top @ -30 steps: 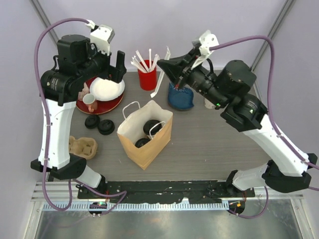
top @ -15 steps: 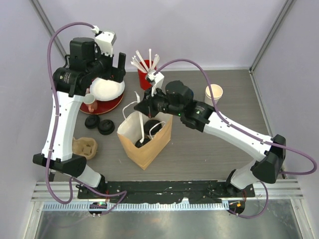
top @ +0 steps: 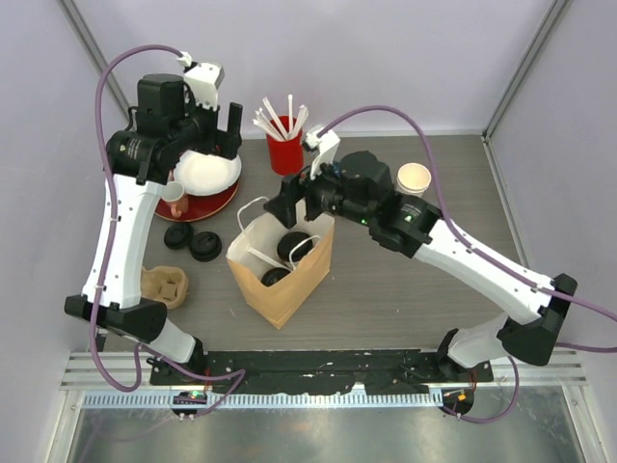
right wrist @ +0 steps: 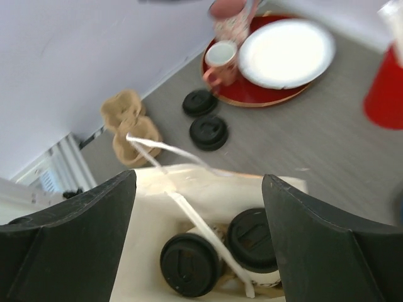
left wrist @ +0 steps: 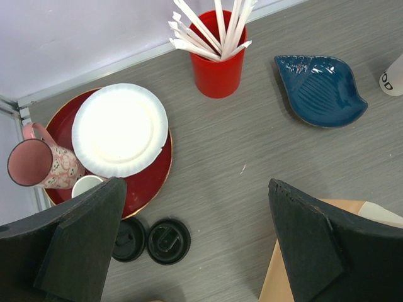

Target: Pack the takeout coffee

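right wrist: right gripper (right wrist: 198,182) spread wide, empty, above takeout coffee (right wrist: 252,239).

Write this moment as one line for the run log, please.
takeout cups: both lidded, inside paper bag | straw: in bag | right end effector: open, above bag | left end effector: open, empty, over table

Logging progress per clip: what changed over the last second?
The right gripper swung from near the red straw holder to the paper bag and let a straw go inside, over the two lidded cups. Plate and loose lids stayed put.
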Robot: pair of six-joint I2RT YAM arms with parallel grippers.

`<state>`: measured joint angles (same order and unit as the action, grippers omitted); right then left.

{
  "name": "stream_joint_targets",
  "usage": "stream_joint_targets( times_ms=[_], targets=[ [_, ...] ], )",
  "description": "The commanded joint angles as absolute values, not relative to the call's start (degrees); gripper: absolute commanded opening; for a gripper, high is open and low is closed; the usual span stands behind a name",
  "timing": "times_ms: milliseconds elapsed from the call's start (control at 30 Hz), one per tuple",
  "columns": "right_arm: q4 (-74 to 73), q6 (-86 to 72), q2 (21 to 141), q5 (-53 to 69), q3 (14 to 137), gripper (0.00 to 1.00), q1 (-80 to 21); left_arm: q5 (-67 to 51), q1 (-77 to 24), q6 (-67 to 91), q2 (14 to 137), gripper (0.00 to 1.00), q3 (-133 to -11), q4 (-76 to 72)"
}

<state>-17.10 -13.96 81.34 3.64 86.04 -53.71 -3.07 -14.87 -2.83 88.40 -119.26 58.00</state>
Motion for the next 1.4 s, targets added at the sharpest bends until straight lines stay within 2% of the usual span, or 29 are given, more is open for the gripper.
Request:
stream_joint_targets(
  times_ms=[0, 67, 100, 200, 367, 400, 500, 667, 767, 900, 1200, 1367],
  targets=[
    [-16.26, -9.94, 75.50, -6.94, 90.70, 0.86, -51.69, -3.95, -14.68, -3.43, 89.82, 0.97, -117.95, 51.86],
    [-16.17, -9.67, 75.24, -7.47, 90.79, 0.86, -48.19, -4.91, -14.59, -3.60, 92.54, 0.89, -118.04, 49.67],
    [-16.17, -9.93, 75.23, -7.12, 90.70, 0.86, -46.34, -5.88, -14.68, -3.69, 93.59, 0.79, -118.73, 49.05],
    [-15.56, -11.16, 75.85, -4.76, 89.66, 0.84, -39.39, -11.92, -14.68, -4.91, 99.39, 0.69, -122.32, 47.20],
    [-13.10, -10.46, 76.90, -0.71, 86.58, 0.83, -33.84, -27.31, -14.41, -7.65, 111.22, 0.68, -124.71, 38.25],
    [-12.75, -9.94, 77.08, 3.39, 86.14, 0.83, -33.05, -31.25, -14.41, -7.65, 113.62, 0.68, -128.37, 38.06],
    [-12.92, -7.83, 77.52, 5.53, 85.69, 0.83, -32.87, -33.57, -14.41, -8.43, 121.10, 0.70, -133.40, 35.17],
    [-14.41, -4.58, 77.61, 7.99, 84.91, 0.83, -32.61, -29.11, -16.08, -16.32, 126.56, 0.72, -135.62, 32.09],
    [-14.50, -3.17, 77.78, 9.57, 84.55, 0.83, -32.52, -24.55, -18.36, -21.25, 127.53, 0.77, -132.99, 30.60],
    [-14.59, -2.11, 78.22, 11.68, 85.16, 0.83, -32.61, -19.69, -19.34, -20.48, 129.55, 0.78, -133.68, 27.43],
    [-15.73, -0.18, 78.31, 16.96, 87.54, 0.83, -32.52, -18.01, -19.34, -22.06, 131.92, 0.61, -134.38, 27.86],
    [-16.52, -0.18, 78.14, 17.67, 87.89, 0.83, -32.61, -17.49, -19.25, -21.80, 132.01, 0.44, -134.30, 28.30]
  ],
)
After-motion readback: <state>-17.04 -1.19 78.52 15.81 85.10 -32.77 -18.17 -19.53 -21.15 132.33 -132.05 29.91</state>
